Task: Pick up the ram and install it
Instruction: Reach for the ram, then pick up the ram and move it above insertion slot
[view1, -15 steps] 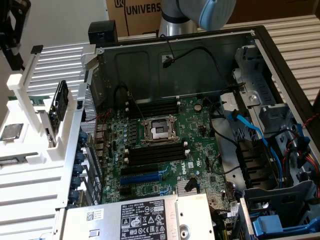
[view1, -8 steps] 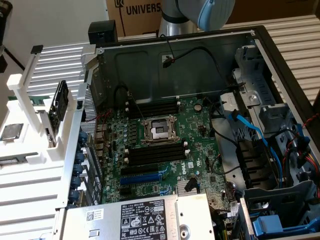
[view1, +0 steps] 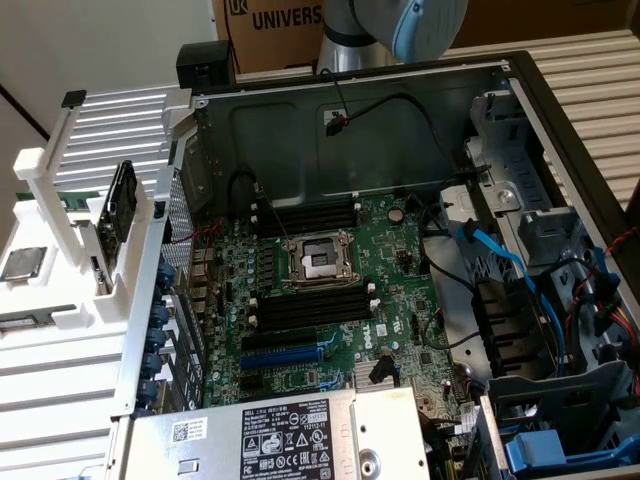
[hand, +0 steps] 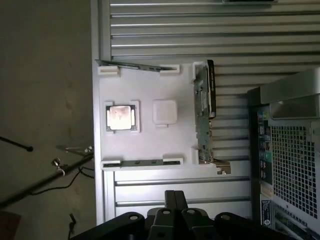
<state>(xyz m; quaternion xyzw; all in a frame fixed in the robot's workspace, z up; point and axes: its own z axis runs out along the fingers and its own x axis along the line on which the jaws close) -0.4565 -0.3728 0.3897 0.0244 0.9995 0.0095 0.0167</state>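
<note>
The ram stands on edge in white clips on the fixture plate, at the exterior view's left beside the open computer case, presumably leaving its upper edge free for pinching. The gripper hangs above the plate, jaws together and empty.

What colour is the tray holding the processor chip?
White. The tray shows best in the wrist view.
</note>
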